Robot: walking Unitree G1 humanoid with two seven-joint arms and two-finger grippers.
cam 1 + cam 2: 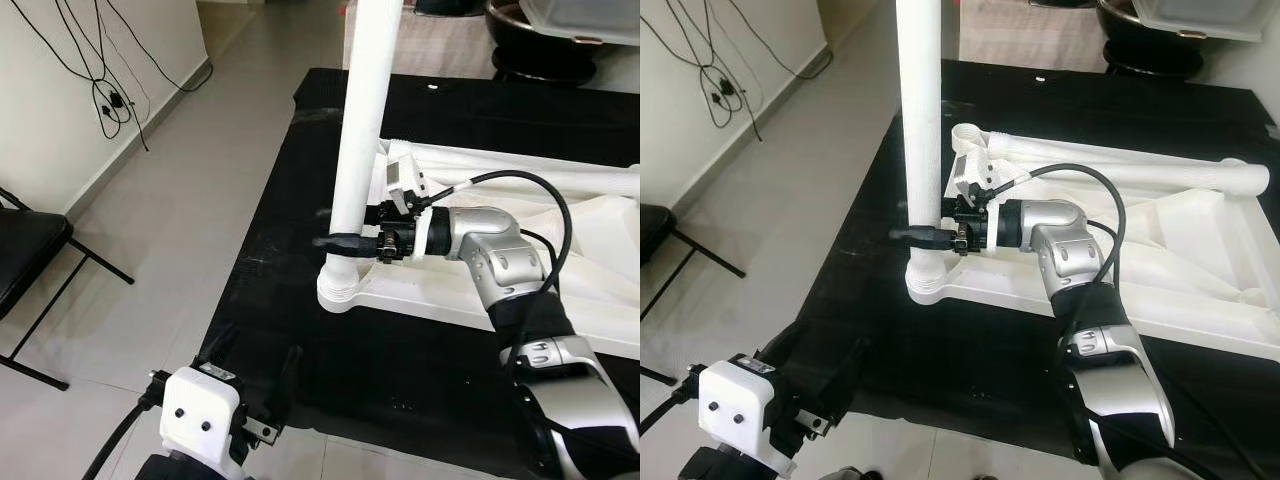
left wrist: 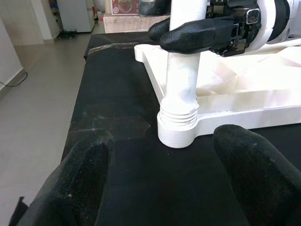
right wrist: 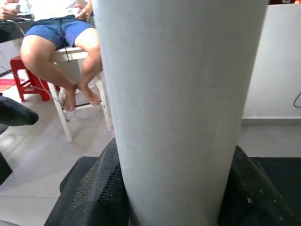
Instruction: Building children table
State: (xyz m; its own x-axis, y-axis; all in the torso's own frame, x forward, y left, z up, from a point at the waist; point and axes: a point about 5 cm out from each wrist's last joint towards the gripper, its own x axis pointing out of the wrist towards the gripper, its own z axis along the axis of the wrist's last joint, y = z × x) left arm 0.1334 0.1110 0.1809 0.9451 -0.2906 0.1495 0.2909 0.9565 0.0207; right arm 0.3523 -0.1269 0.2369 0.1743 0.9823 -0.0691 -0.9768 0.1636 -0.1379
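Observation:
A white table top [image 1: 450,290] lies upside down on a black mat [image 1: 290,330]. One white leg [image 1: 360,130] stands upright in its near left corner socket [image 2: 178,129]. My right gripper [image 1: 345,240] is shut on this leg a little above the socket, and in the right wrist view its black fingers [image 3: 99,193] press on both sides of the leg [image 3: 178,103]. My left gripper [image 2: 169,188] is open, well above the mat's front edge, facing the socket from a short way off. A second white tube [image 1: 1110,160] lies along the far side of the top.
A black folding chair [image 1: 30,250] stands on the tiled floor at the left, with cables [image 1: 100,70] hanging on the wall behind. A person sits on a white stool [image 3: 61,42] beside a red stool [image 3: 26,75]. Dark containers [image 1: 560,30] stand beyond the mat.

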